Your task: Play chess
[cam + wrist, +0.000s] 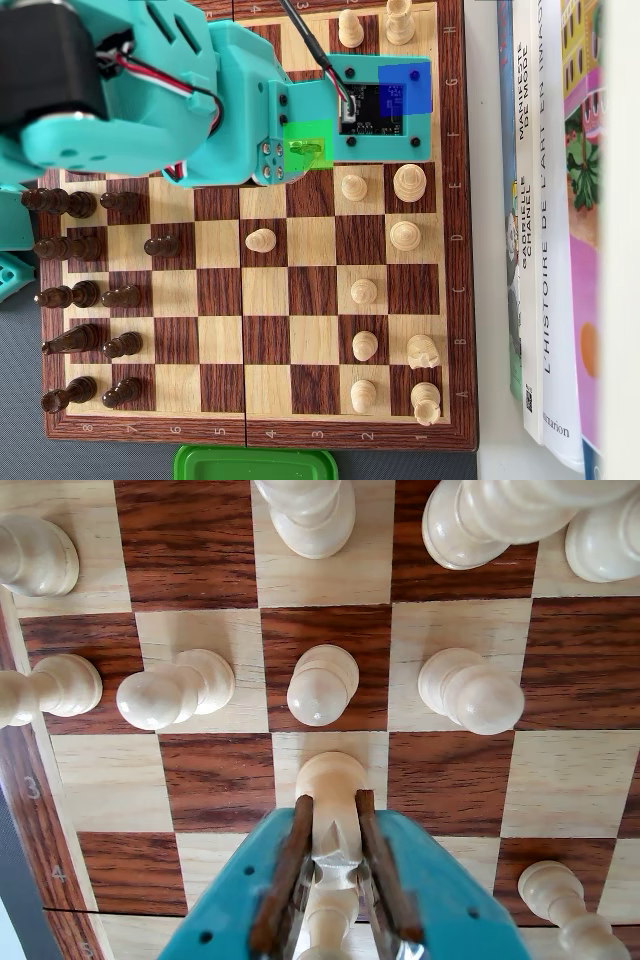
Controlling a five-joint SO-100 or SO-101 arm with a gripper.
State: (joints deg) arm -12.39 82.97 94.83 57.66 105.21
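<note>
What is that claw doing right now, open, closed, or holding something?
Gripper: closed on a white pawn, its two fingers pressing either side of the piece above the chessboard.

wrist view: rides just above the gripper (330,825), close to the chessboard (450,780), facing down
overhead view: looks straight down — whole chessboard (220,290)
shared: white pawn rank

In the overhead view a pale tabletop (492,300) carries the wooden chessboard (450,300), a row of books (560,250) just right of it (spines up), and a green lid (255,465) below.
</note>
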